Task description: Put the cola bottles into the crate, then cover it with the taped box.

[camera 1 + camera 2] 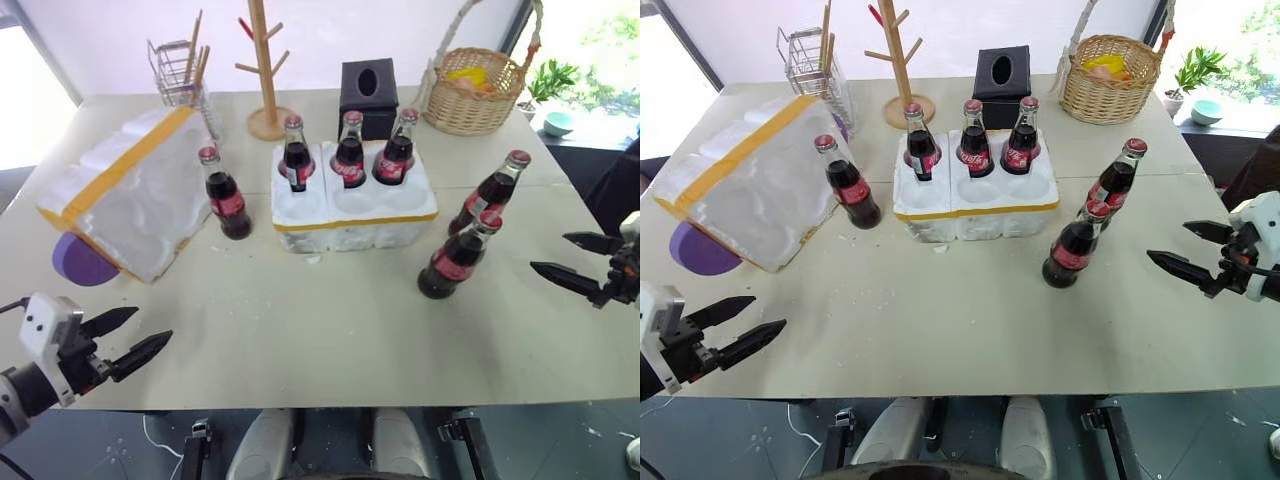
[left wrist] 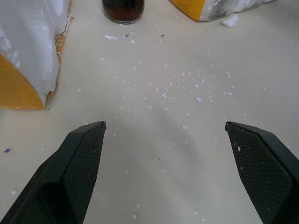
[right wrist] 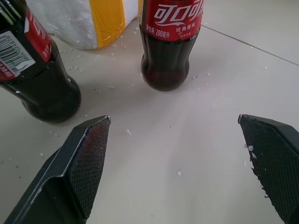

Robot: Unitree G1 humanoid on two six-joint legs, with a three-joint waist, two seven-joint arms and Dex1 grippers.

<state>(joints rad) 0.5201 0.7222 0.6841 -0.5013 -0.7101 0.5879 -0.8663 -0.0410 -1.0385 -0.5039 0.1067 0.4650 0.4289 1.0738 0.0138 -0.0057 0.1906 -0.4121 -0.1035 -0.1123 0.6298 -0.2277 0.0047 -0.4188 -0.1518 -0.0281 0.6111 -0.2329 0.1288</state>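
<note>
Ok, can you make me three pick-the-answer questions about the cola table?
1. Where is the purple disc?
A. under the tall foam box
B. in the basket
C. in the low tray

2. How many cola bottles stand in the low tray?
A. one
B. three
C. six

3. How are both pincers?
A. shut on bottles
B. open, holding nothing
C. shut on the box

Answers: 1 A, it peeks out beneath that box. 2 B, three fill the back wells, three stand on the table. 3 B, the left pincer and right pincer gape over bare table.
</note>
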